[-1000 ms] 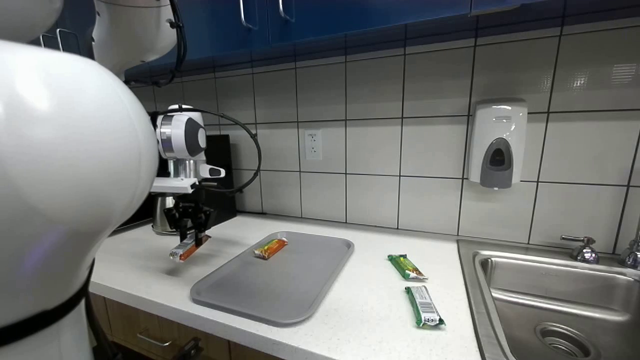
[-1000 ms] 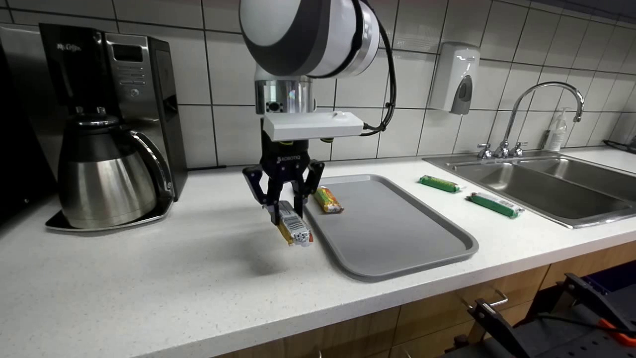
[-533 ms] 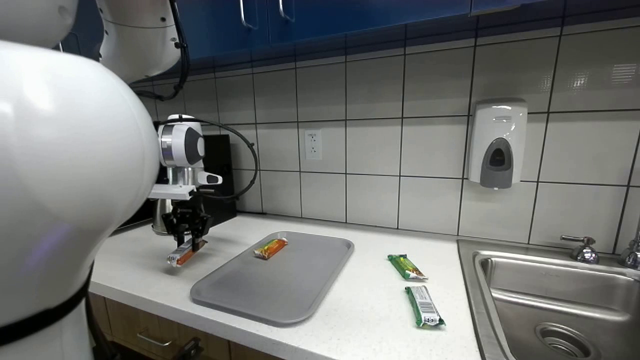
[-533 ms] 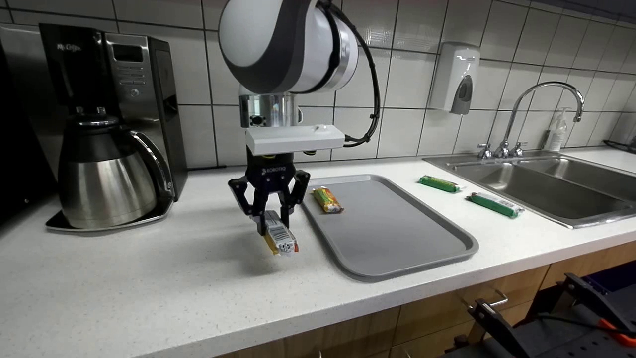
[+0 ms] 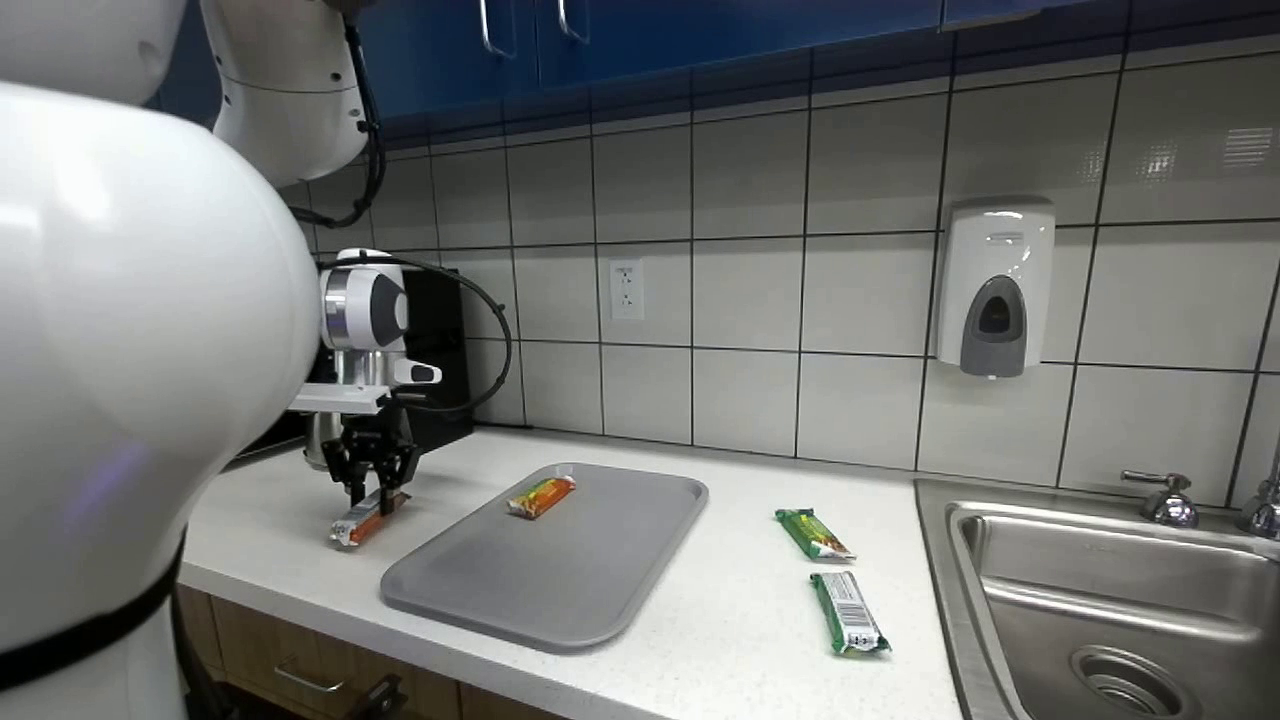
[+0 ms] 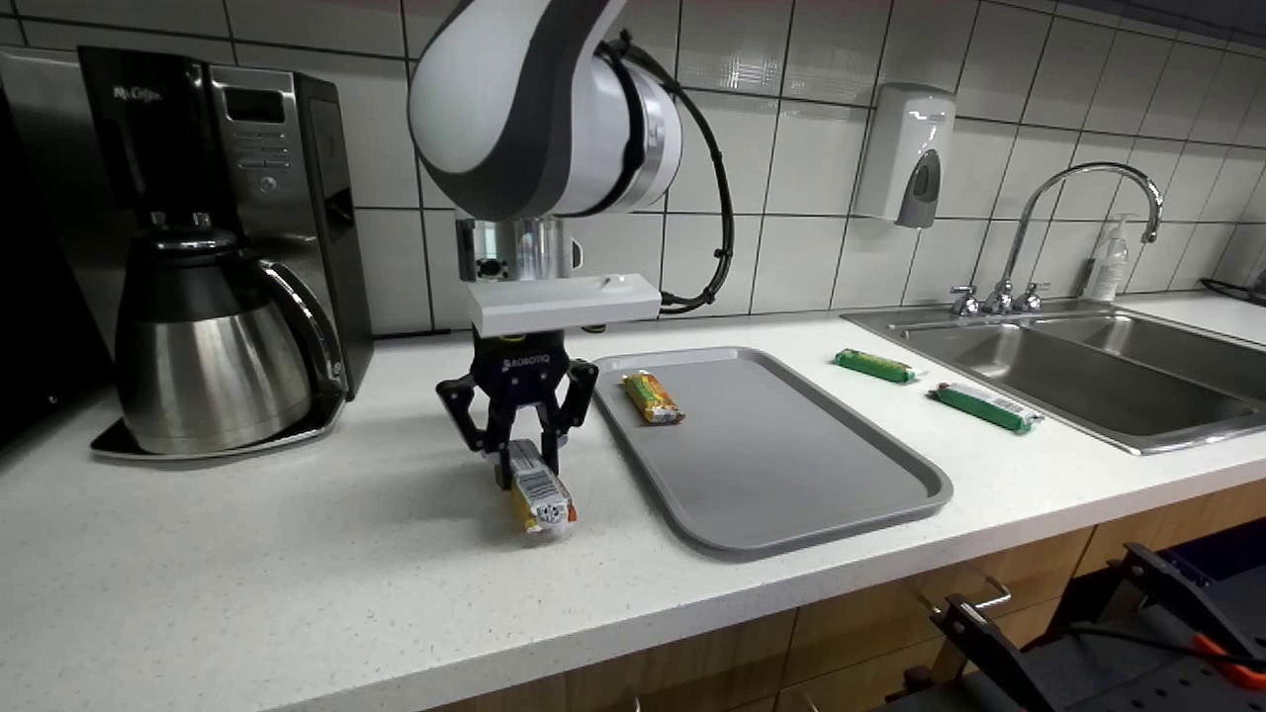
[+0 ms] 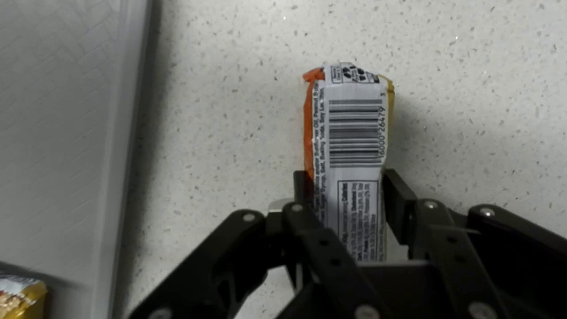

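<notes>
A wrapped snack bar, silver with a barcode on top and orange and yellow sides, shows in the wrist view and in both exterior views. My gripper has one finger on each long side of this bar; it also shows in both exterior views. The bar is at or just above the white counter, left of the grey tray. An orange-yellow bar lies on the tray; its end shows in the wrist view.
Two green bars lie on the counter between tray and sink. A coffee maker stands behind the gripper, to the left. A soap dispenser hangs on the tiled wall. The counter's front edge runs along the near side.
My gripper has moved down, and left away from the tray in an exterior view, carrying the silver-orange bar to the counter. The tray and other bars have not moved.
</notes>
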Motion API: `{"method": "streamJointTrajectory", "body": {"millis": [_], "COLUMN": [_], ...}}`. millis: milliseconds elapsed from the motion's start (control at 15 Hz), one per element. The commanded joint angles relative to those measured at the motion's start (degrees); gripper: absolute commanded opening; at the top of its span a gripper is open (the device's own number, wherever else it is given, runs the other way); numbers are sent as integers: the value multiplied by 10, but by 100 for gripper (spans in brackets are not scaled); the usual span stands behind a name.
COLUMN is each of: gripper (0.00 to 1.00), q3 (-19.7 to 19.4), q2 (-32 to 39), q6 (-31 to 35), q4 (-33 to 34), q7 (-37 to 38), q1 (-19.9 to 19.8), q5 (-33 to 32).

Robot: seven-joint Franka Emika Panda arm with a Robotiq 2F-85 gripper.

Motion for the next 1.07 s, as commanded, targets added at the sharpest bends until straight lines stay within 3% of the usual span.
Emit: {"method": "streamJointTrajectory", "body": {"millis": [0, 67, 133, 200, 267, 533, 1000], "gripper": [18, 18, 30, 68, 69, 97, 100], "q3": [-7, -7, -7, -7, -7, -8, -18], "q2": [13, 15, 16, 17, 17, 9, -14], "q6": [-29, -30, -31, -34, -34, -38, -34], "q4": [29, 31, 33, 34, 35, 34, 22], "q7": [20, 21, 21, 22, 21, 25, 42], "q1": [12, 13, 13, 15, 15, 13, 7], "q5": [-12, -12, -11, -11, -11, -9, -7]}}
